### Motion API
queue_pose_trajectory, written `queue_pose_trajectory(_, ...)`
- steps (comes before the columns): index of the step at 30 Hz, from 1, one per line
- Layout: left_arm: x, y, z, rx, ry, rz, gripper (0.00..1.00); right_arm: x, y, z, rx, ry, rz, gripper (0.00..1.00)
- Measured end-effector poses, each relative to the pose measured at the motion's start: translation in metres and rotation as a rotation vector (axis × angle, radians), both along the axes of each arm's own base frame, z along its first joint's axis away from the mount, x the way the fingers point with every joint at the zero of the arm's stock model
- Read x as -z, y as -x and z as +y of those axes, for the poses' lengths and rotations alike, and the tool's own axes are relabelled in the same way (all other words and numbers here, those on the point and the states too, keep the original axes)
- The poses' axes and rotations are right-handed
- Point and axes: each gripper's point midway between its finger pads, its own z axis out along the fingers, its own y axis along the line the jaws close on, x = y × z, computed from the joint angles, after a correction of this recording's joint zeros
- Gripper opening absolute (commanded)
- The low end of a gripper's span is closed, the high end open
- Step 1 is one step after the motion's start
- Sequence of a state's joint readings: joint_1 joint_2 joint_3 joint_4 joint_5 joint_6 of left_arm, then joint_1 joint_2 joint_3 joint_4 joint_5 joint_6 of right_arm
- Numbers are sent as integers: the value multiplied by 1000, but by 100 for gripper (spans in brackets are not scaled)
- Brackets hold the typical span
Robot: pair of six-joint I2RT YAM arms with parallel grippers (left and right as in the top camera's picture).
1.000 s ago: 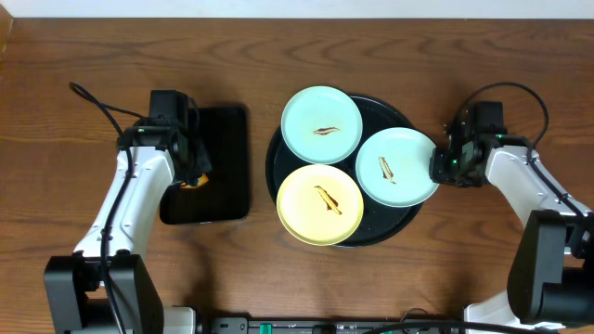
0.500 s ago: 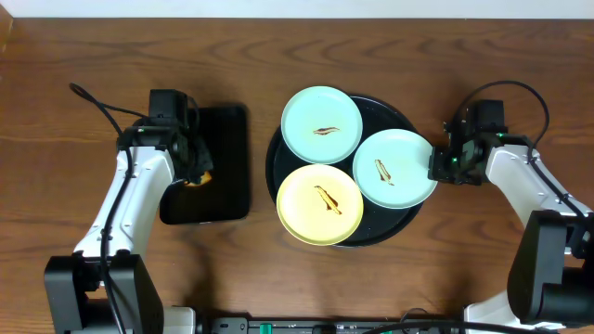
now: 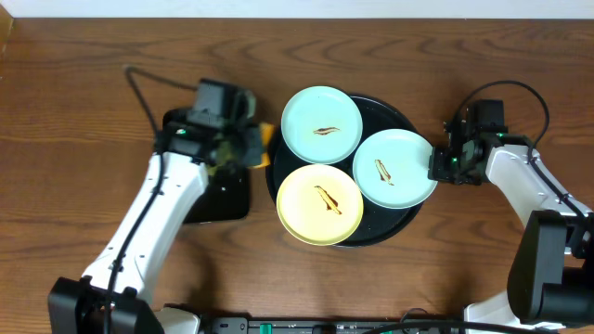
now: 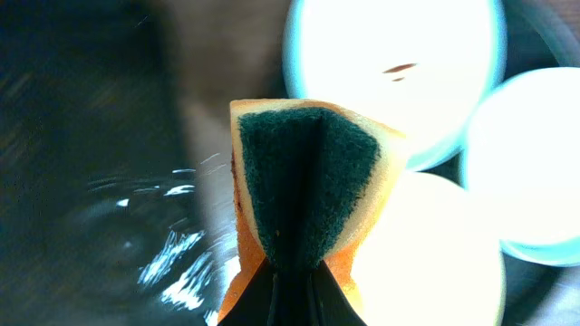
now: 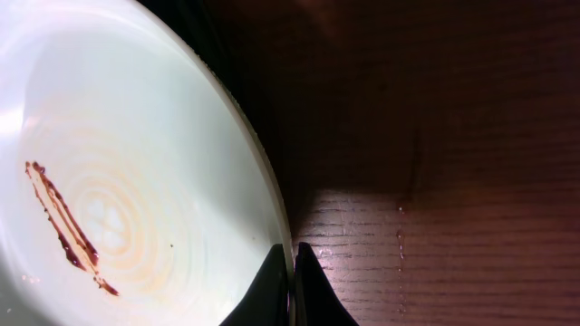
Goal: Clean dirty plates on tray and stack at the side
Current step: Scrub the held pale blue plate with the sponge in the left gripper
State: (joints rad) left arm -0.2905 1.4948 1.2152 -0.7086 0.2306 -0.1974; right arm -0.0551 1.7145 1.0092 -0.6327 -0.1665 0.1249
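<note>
Toward the middle of the worktop, just left of the round black tray (image 3: 388, 109), the left gripper (image 3: 243, 141) is clamped tight on a sponge (image 4: 304, 177), folding it so that the dark green scouring face creases inward and orange foam shows along the edges. The left arm runs up from the near-left corner on a slant, its wrist over the far right corner of the rectangular black tray (image 3: 218, 199), with the sponge poking out towards the plates. Nearer the right edge, the right gripper (image 3: 440, 167) has its fingers drawn almost together on the right-hand rim of the right mint plate (image 3: 394, 167); the wrist view shows the thin rim pinched between the tips. The right arm comes up from the near-right corner, elbow out towards the right edge, wrist turned leftward. All three plates lie crowded together on the round tray: the far mint plate (image 3: 321, 124) overhanging its far-left rim, the yellow plate (image 3: 320, 204) overhanging its near-left rim, the right mint plate on its right side. Each carries a short dark brown smear at its centre
</note>
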Motion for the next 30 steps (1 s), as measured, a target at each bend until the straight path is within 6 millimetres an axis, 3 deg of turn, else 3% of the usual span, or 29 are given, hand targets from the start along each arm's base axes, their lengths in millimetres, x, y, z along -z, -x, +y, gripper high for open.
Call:
queue_pose_trajectory(5, -45, -10, -71, 148, 97, -159, 7, 0, 0, 0, 0, 0, 0, 1)
queue_pose_trajectory(8, -47, -4, -109, 226, 159, -171, 7, 0, 0, 0, 0, 0, 1, 1)
queue_pose_trajectory(11, -29, 0, -142, 276, 194, -136, 8, 0, 0, 0, 0, 0, 1, 1)
queue_pose_trajectory(15, 11, 10, -181, 339, 235, -44, 8, 0, 0, 0, 0, 0, 0, 1)
queue_pose_trajectory(21, 64, 31, -212, 394, 239, 144, 8, 0, 0, 0, 0, 0, 1, 1)
queue_pose_trajectory(24, 73, 28, -222, 409, 234, 190, 7, 0, 0, 0, 0, 0, 1, 1)
queue_pose_trajectory(30, 68, 12, -241, 447, 254, 153, 7, 0, 0, 0, 0, 0, 1, 1)
